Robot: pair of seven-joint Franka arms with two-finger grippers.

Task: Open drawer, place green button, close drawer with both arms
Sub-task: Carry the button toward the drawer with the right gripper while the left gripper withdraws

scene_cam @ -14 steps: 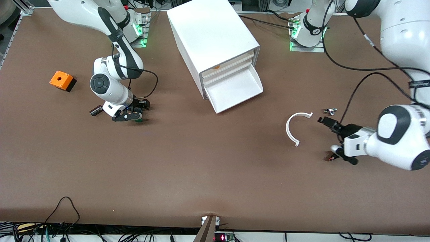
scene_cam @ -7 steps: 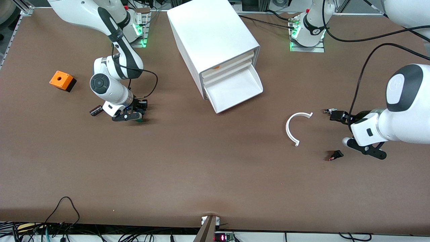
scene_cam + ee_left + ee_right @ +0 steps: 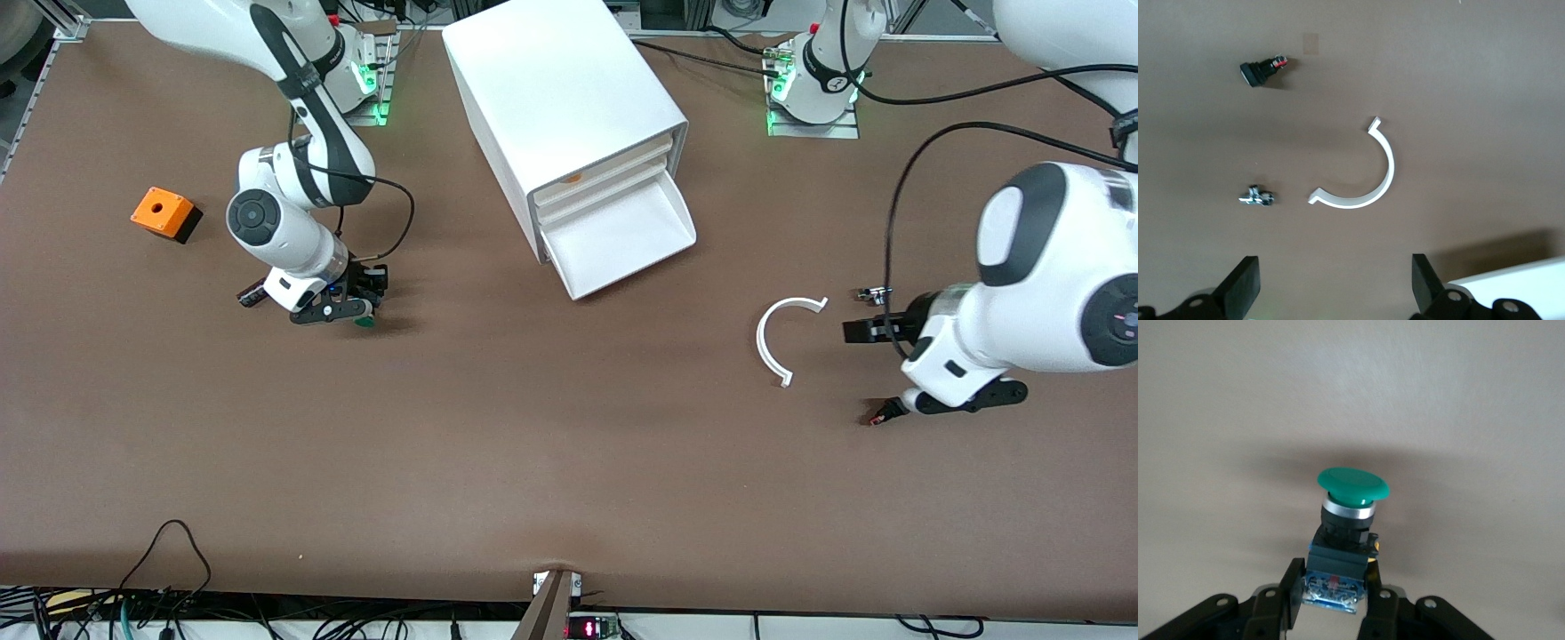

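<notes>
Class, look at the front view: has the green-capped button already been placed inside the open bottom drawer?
No: the drawer holds nothing visible, and the button sits clamped between the right gripper's fingers over the table.

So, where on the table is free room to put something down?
Widest bare stretch: the table nearer the front camera than the open drawer. Also bare between the drawer and the right claw holding the button. Crowded around the white ring piece by the left claw.
</notes>
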